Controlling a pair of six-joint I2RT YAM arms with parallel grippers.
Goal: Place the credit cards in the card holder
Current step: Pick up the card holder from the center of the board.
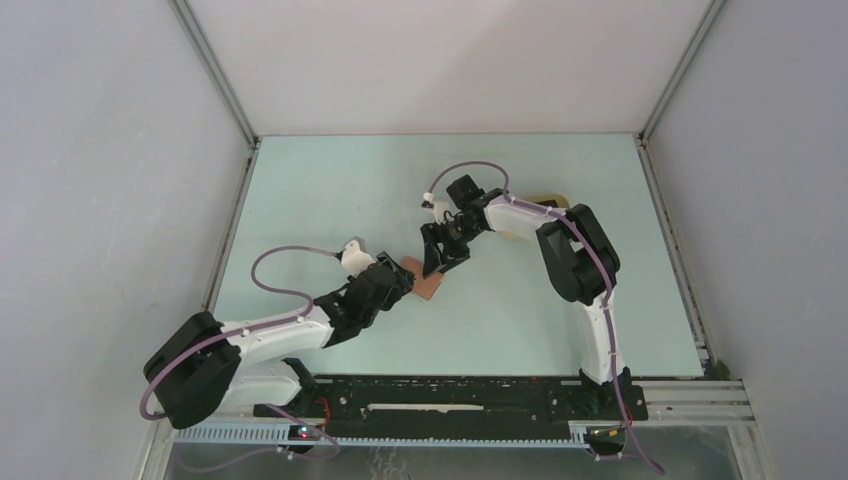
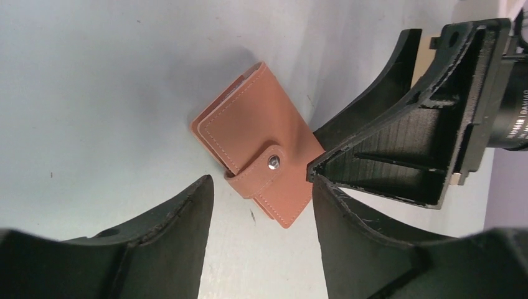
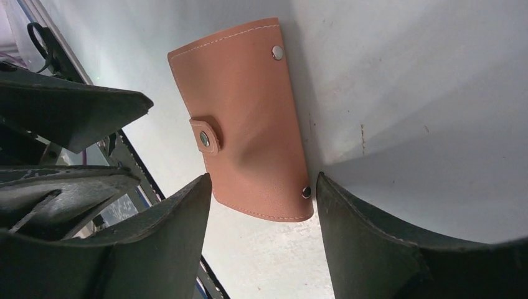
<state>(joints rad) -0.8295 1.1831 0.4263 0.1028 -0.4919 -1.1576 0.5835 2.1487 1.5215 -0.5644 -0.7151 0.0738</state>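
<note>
Left gripper: released, jaws standing wide with nothing clamped; the near corner of the card holder lies between its fingertips, apparently clear of both.
Right gripper: also released, jaws spread; the holder's near short edge sits between the two tips, and the right tip is just beside a corner stud; I cannot tell whether they touch.
Gripper to gripper: they face each other across the holder, and one right finger's tip is just beside the holder's far long edge as seen from the left wrist.
Writing: white lettering on the right arm's wrist housing, cut by the frame edge and too partial to read; no print on the holder.
Holder's long axis: from the left wrist it runs diagonally, far-left to near-right; from the right wrist it runs away from the fingers, leaning slightly left.
Holder's state: folded flat on the table, with the strap tab snapped over the long edge to the right gripper's left and two metal studs along the opposite edge; its contents are hidden.
Tray: beige, behind the right arm, well away from both grippers; the arm covers its contents.
</note>
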